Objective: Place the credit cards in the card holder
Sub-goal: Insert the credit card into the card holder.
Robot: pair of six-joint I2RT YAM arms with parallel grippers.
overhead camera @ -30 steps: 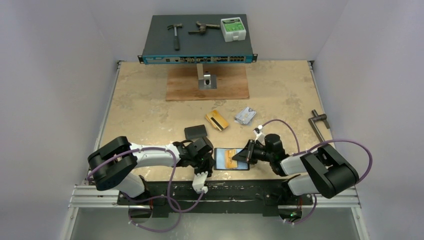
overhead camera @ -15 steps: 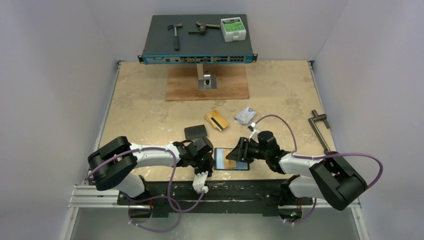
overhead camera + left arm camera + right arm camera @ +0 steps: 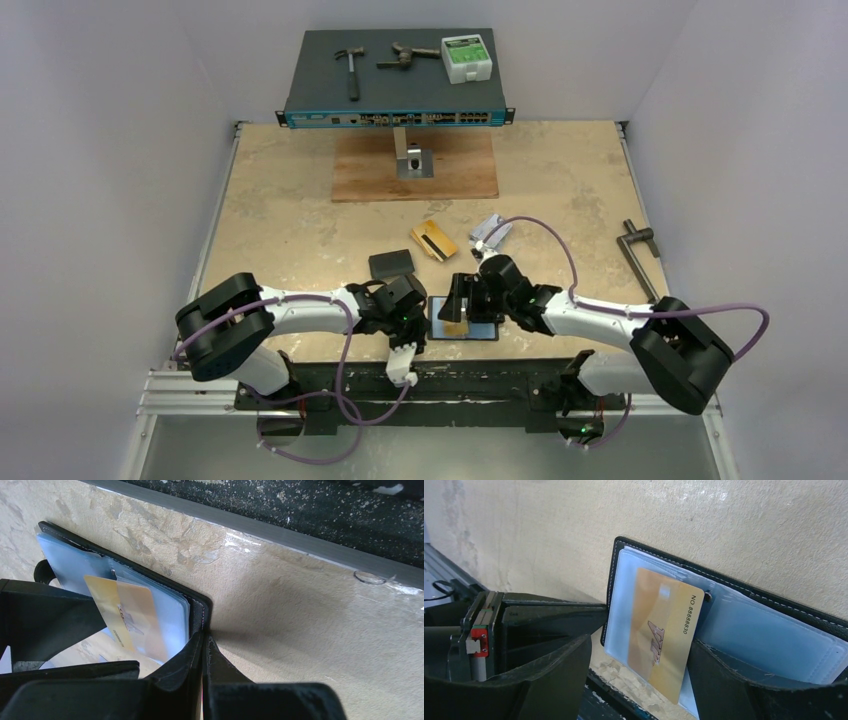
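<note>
The left gripper (image 3: 204,652) pinched the open holder (image 3: 729,583) at the table's (image 3: 300,220) near edge. The right gripper (image 3: 639,680), jaws spread, straddled a gold card (image 3: 659,635) half-seated in a clear pocket (image 3: 769,630). Pushing it home looked next, while a striped card (image 3: 434,240) and a silver card (image 3: 490,230) waited beyond.

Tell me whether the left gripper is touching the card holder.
Touching. The left wrist view shows the left gripper shut on the black edge of the open card holder, with no gap between them.
</note>
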